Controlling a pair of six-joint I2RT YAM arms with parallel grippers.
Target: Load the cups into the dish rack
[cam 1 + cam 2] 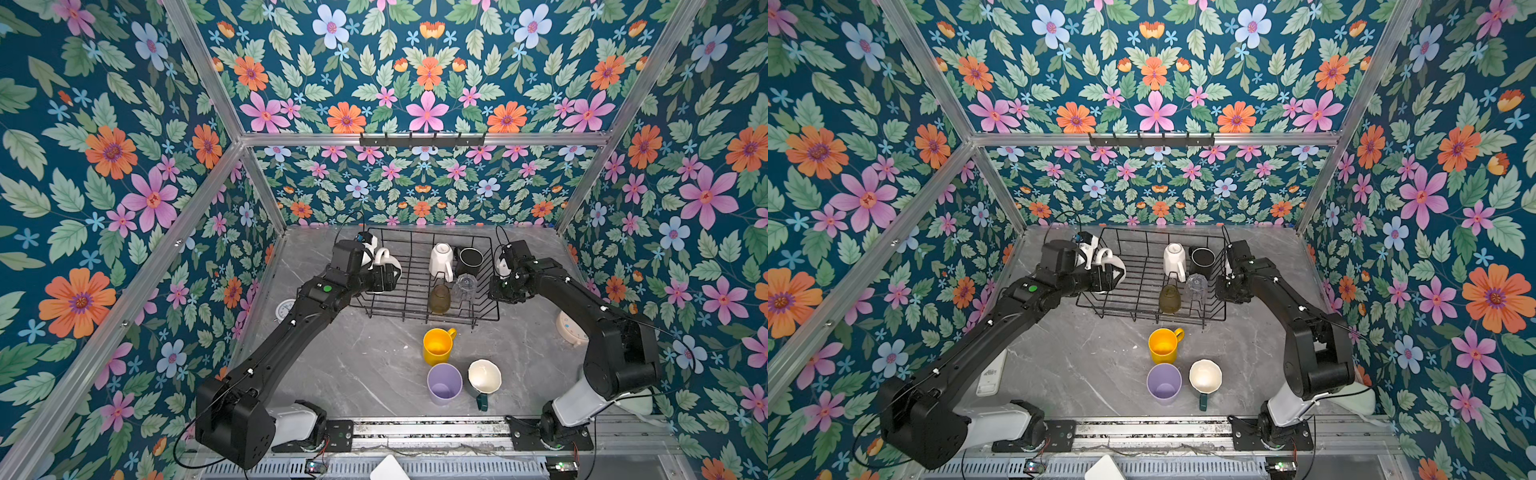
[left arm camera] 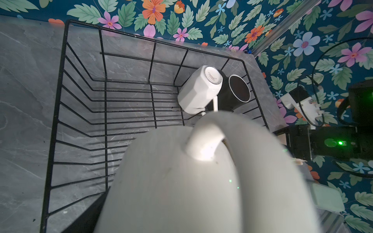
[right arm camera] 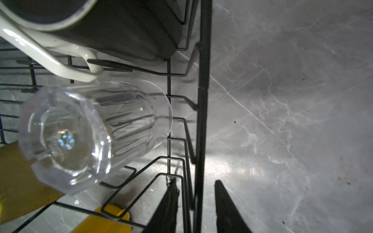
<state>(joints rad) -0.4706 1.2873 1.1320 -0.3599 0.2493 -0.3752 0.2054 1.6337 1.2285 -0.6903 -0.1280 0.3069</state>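
Observation:
The black wire dish rack (image 1: 411,282) stands at the back of the table. In its right half are an upturned white cup (image 1: 441,259), a black mug (image 1: 469,258), a clear glass (image 3: 80,129) and an olive-amber glass (image 1: 439,298). Over the rack's left half, my left gripper (image 1: 388,276) is shut on a pale mug (image 2: 181,181), handle up. My right gripper (image 3: 194,182) is open a little, its thin fingers on either side of the rack's right wall wire. A yellow mug (image 1: 437,345), a lilac tumbler (image 1: 444,383) and a teal, cream-inside mug (image 1: 484,378) stand on the table in front.
A round clock (image 1: 285,308) lies by the left wall under my left arm, and another clock (image 1: 571,330) sits at the right behind my right arm. A black hook rail (image 1: 422,140) hangs on the back wall. The marble tabletop (image 1: 374,374) shows left of the front cups.

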